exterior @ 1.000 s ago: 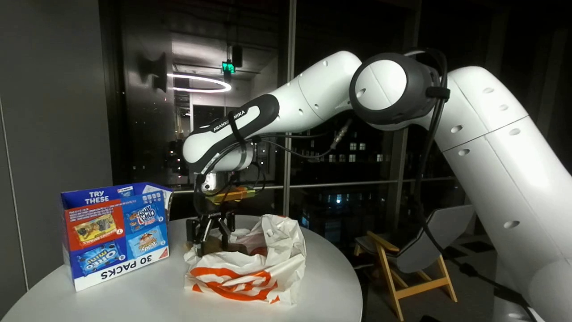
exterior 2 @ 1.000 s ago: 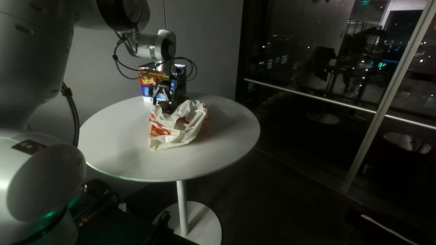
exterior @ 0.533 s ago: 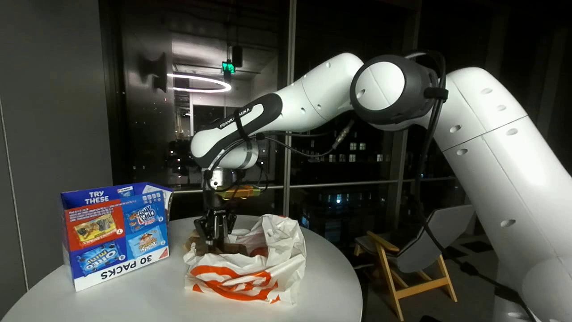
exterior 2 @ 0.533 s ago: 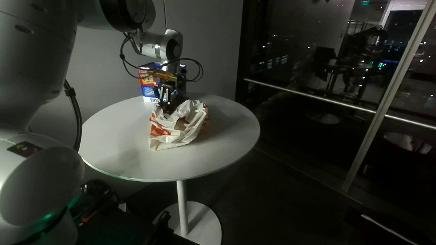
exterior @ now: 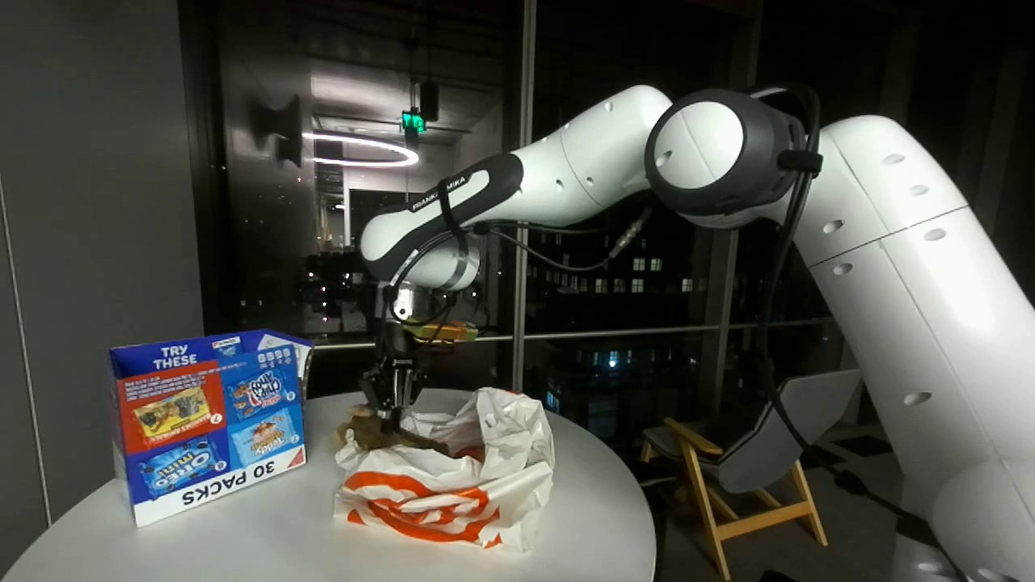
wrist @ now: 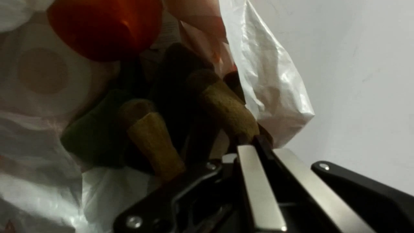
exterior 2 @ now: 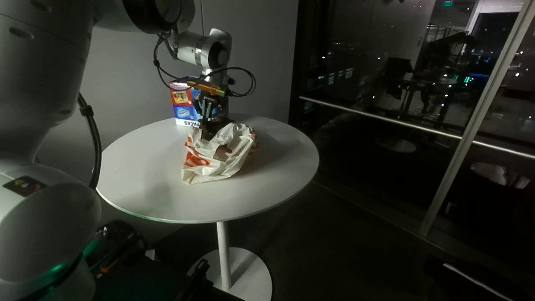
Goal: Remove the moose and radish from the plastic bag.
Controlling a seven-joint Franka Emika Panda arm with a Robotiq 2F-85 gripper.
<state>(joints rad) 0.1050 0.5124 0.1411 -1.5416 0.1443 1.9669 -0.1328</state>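
The white plastic bag (exterior: 517, 453) with orange print lies crumpled on the round table, its mouth facing up. The brown plush moose (exterior: 368, 432) shows above the rim, partly inside the bag. My gripper (exterior: 390, 422) points down with its fingers brought together on the moose's brown fabric, seen from outside at the bag's edge. In the wrist view the moose's tan limbs (wrist: 152, 139) stretch into the dark bag beside a dark green shape. Deeper in the bag, the glossy red radish (wrist: 106, 29) lies apart from the fingers. Exactly which part of the moose is pinched stays hidden.
A blue and red snack box (exterior: 210, 420) stands on the white table (exterior: 598, 517) close to the bag and gripper. A wooden-framed chair (exterior: 752, 461) is on the floor beyond the table. Window panes rise behind.
The gripper's fingers have closed from wide apart. The arm has shifted toward the middle of the bag and risen slightly, and the moose has come up a little with it.
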